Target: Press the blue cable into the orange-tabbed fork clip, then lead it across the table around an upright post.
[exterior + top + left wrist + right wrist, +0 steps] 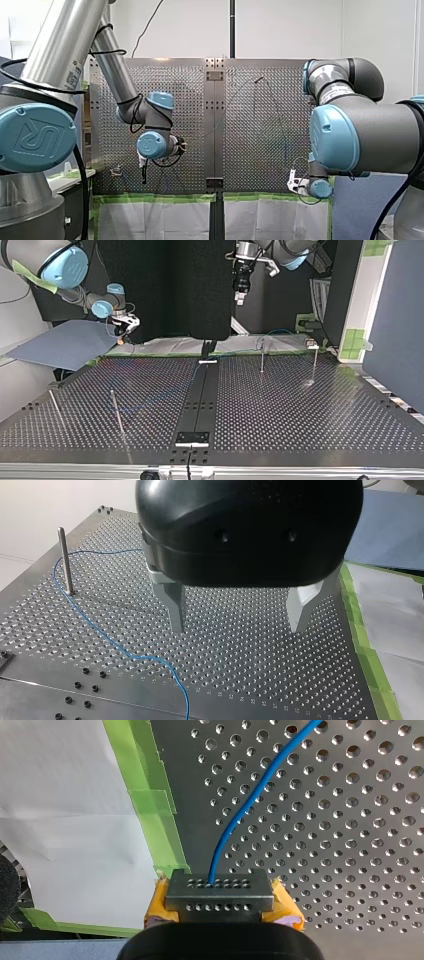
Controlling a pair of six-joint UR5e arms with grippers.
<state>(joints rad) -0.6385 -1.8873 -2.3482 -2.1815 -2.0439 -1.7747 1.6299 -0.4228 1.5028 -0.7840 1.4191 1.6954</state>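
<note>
My right hand [220, 887] is clamping its yellow pads on the blue cable [250, 800], right at the tabletop's [350, 845] taped edge, where strips of green tape [150, 805] are holding down white paper [65, 820] that is hanging off the side. From between those pads the cable is running out over the perforated surface, away from the taped edge, and it is leaving the right wrist view before any clip shows. My left hand [237, 627] is hanging above the tabletop with its two metal fingers [176, 610] standing well apart and gripping nothing; their tips are hovering over bare holes, apart from the cable. In the left wrist view the cable is lying loose on the tabletop beside that hand, snaking in slack curves toward an upright post [64, 560] that is standing near a corner, and it is bending around the post's far side; whether it is touching the post I cannot tell. In the top view my right hand is sitting just past the taped edge toward one corner, while my left hand is hanging high over the middle of that same edge. The fork clip is too small in these views to tell whether the cable is sitting in it.
</note>
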